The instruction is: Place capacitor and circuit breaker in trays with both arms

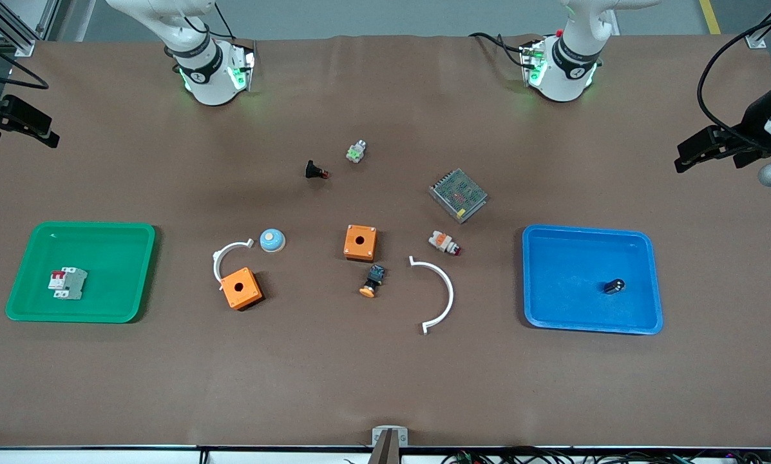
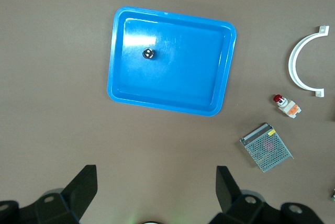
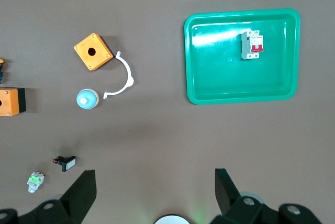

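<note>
capacitor [image 1: 614,286] lies in blue tray [image 1: 643,322], circuit breaker [image 1: 68,283] in green tray [image 1: 31,309], long axis across it. left gripper [image 2: 152,192] and right gripper [image 3: 152,192] both spread wide, empty, raised at table ends (each nearer its own tray); placing looks done.

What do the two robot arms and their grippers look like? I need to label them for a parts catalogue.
Both arms are glossy white with black joint bands. The right arm's base and the left arm's base glow green, and black cables run to each. The left gripper and right gripper are matte black; the wrist views show flat, angular black fingers with round holes in their mounts.
</note>
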`<state>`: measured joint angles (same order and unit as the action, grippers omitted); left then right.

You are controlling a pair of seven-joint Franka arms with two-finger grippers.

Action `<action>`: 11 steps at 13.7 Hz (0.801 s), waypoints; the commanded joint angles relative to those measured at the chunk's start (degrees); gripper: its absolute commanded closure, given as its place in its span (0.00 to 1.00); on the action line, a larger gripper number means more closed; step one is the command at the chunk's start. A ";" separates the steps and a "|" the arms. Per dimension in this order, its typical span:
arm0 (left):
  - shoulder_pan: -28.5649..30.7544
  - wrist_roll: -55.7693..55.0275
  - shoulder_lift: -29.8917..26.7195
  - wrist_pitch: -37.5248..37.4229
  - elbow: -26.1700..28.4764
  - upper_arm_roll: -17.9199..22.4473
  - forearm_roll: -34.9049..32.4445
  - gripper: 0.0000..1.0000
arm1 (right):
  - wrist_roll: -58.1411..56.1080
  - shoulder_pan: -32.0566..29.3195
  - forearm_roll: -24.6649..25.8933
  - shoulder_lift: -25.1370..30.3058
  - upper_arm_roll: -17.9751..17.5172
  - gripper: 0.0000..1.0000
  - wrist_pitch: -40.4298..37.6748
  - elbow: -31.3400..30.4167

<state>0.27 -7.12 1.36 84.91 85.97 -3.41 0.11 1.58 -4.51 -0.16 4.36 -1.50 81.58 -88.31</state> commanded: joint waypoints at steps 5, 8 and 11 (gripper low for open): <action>-0.71 0.97 -0.30 0.60 0.08 -0.54 -3.54 0.00 | 0.44 0.21 -1.07 -1.37 0.54 0.00 -0.11 3.32; -0.63 1.14 -0.39 0.60 0.08 -1.08 -3.11 0.00 | 0.44 0.20 -0.99 -1.37 0.54 0.00 -0.11 3.32; -0.45 1.41 -0.48 0.60 0.08 -1.16 -2.23 0.00 | 0.44 0.29 -0.99 -1.81 0.54 0.00 -0.11 3.32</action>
<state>-0.19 -7.06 1.36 85.15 85.96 -4.57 -2.19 1.58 -4.51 -0.16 3.69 -1.35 81.94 -86.58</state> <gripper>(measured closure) 0.000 0.000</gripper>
